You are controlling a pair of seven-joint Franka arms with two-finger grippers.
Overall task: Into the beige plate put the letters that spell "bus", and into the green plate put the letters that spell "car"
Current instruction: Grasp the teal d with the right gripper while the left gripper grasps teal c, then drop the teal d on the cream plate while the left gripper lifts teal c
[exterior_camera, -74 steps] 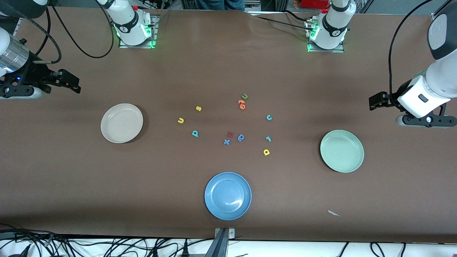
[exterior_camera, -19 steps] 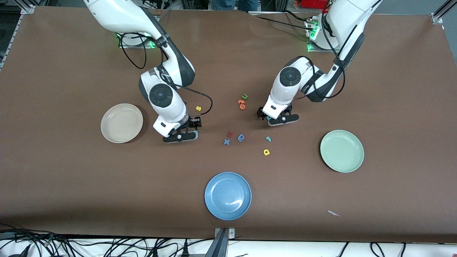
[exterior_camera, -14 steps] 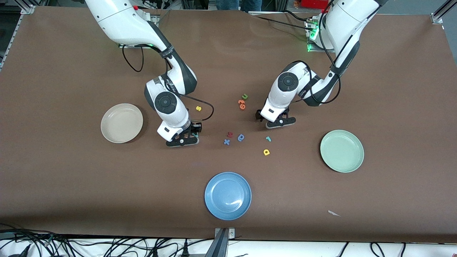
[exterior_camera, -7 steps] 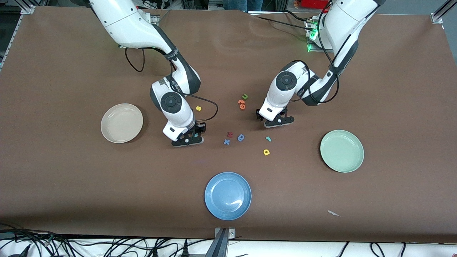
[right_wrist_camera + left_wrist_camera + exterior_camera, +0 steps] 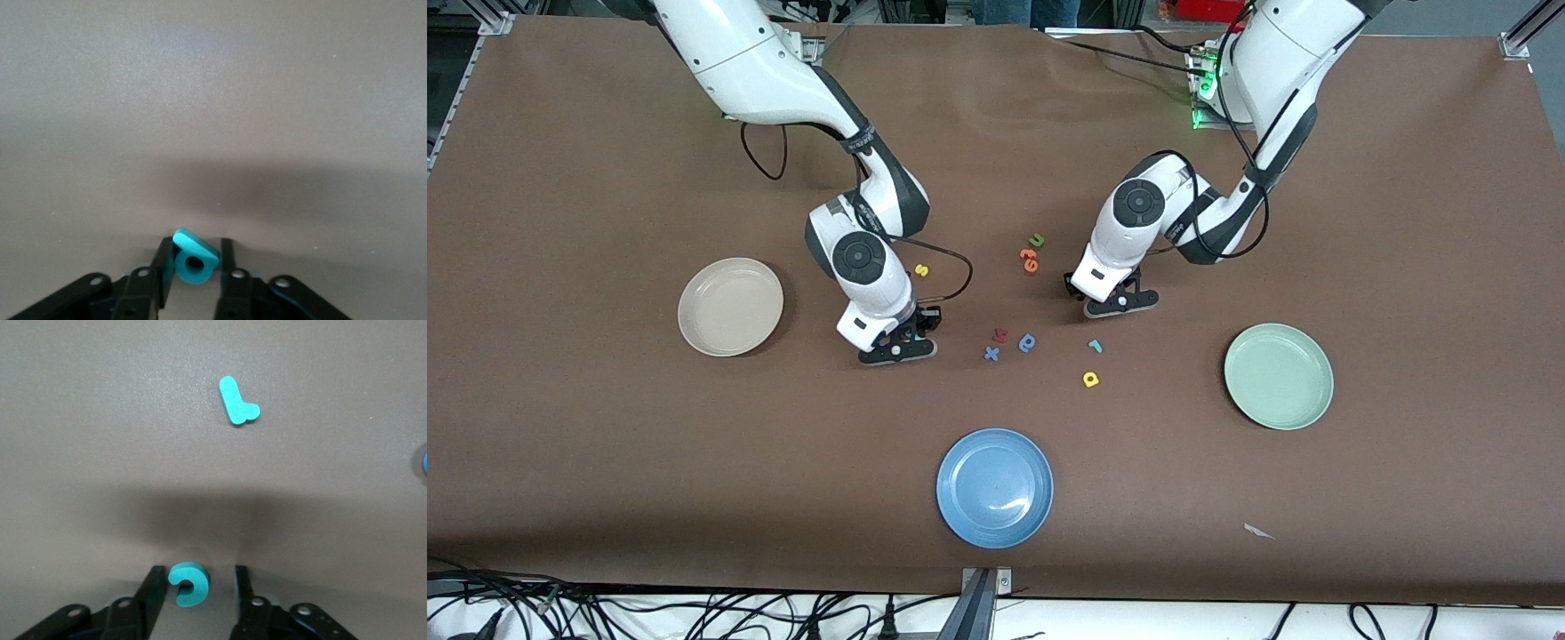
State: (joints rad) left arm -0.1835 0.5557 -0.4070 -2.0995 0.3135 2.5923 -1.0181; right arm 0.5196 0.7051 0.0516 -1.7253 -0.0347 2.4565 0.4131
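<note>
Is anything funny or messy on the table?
Only small things. In the right gripper, the teal b sits tilted up between the fingers instead of lying flat. A little white scrap lies alone on the table, nearer the front camera than the green plate.

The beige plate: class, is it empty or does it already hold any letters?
Empty. The beige plate shows only its bare inside in the front view; no letters lie in it.

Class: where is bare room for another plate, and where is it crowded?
Free: tabletop between blue round plate and beige round plate, or pale green round plate. Crowded: mid-table foam letters, where left gripper straddles teal c, right gripper pinches teal b.
</note>
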